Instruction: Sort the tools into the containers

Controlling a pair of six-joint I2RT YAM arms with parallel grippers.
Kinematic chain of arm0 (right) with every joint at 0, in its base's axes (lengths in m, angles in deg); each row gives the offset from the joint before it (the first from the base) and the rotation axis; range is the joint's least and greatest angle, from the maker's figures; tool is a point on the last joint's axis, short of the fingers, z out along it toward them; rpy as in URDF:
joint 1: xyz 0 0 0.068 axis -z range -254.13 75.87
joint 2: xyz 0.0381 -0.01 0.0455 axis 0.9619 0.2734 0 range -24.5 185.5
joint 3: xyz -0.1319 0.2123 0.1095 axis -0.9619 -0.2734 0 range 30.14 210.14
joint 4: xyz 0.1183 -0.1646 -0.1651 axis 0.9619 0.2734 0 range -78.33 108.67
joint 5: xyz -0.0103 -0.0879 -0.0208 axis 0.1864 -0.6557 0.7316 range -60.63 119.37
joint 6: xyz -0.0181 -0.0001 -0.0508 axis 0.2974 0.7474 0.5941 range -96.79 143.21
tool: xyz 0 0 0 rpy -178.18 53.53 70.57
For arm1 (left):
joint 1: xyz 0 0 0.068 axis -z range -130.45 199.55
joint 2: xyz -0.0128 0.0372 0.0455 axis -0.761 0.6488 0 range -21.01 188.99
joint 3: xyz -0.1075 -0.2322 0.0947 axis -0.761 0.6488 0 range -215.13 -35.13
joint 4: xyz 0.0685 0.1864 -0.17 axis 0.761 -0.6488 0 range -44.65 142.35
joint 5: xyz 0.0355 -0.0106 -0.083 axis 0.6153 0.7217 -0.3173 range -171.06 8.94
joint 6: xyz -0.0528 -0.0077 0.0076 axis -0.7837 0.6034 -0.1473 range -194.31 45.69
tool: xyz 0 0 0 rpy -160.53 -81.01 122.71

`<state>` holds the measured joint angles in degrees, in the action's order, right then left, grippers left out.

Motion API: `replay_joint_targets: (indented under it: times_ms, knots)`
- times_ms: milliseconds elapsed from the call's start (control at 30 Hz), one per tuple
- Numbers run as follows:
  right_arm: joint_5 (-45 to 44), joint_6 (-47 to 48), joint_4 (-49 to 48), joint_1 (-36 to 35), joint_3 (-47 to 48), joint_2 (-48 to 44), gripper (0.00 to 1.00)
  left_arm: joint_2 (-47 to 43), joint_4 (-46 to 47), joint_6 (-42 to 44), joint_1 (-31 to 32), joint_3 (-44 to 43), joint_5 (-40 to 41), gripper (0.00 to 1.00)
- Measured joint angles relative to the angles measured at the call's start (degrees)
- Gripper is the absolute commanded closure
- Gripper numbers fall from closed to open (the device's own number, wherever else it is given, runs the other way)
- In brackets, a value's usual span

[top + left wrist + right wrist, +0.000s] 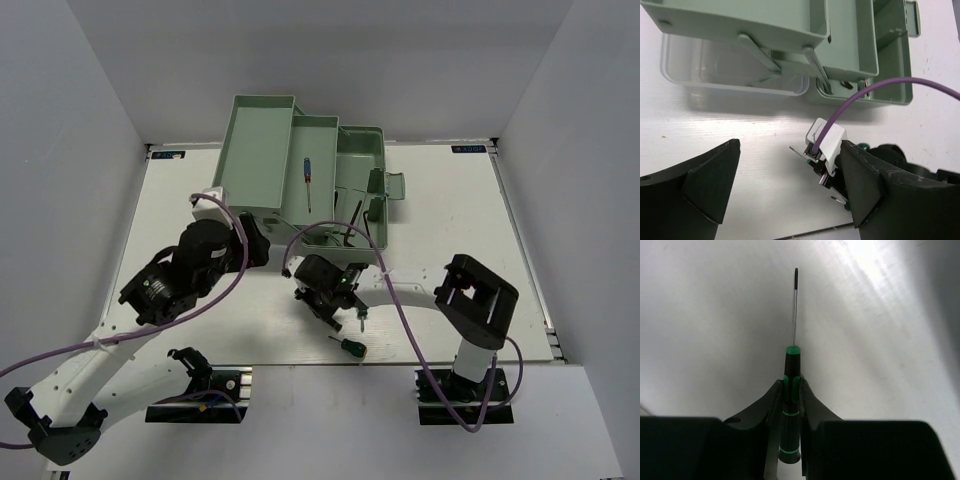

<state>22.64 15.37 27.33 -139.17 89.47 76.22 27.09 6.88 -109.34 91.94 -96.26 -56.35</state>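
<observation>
Three views, so going one by one.

Right wrist: the right gripper [791,386] has its jaws pinched in narrow on the green-handled screwdriver [792,362]. It grips the black-and-green handle about midway, with the thin shaft sticking straight out ahead over the white table [700,340]. Can't tell if it's lifted or lying flat. My guess on handling is super light and stiff, but the handle looks like round, slick plastic, so it could roll or twist in the pinch. The handle is the right place to grab, since the shaft's way too skinny.

Left wrist: the left gripper [790,185] is wide open with nothing in it, hovering in front of the mint toolbox [740,27].

Top view: the right arm reaches across just in front of the toolbox. A blue-handled screwdriver [308,178] lies in the middle tray and dark hex keys [352,222] are in the base. A stubby screwdriver [351,346] sits on the table near the front edge.
</observation>
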Motion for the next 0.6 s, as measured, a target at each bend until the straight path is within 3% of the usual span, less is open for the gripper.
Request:
replay_joint_targets:
  times_ms: [133, 267, 467, 600]
  knots:
    - [9.38, 0.79, 5.49, 1.84, 1.18, -1.4, 1.0, 0.46, 0.37, -0.02, 0.0, 2.03, -3.54, 0.09]
    - [17.42, 1.07, 11.78, 5.01, 7.1, -5.64, 1.0, 0.66, 0.48, -0.28, 0.0, 5.33, -6.43, 0.09]
    - [15.15, 4.28, 14.4, 11.26, 17.0, -17.31, 1.0, -1.51, 1.46, -1.25, 0.0, 10.67, -11.34, 0.17]
    - [10.21, 7.26, 13.51, 15.54, 21.66, -20.26, 1.0, -1.57, 3.91, -1.31, 0.02, 13.84, -16.9, 0.35]
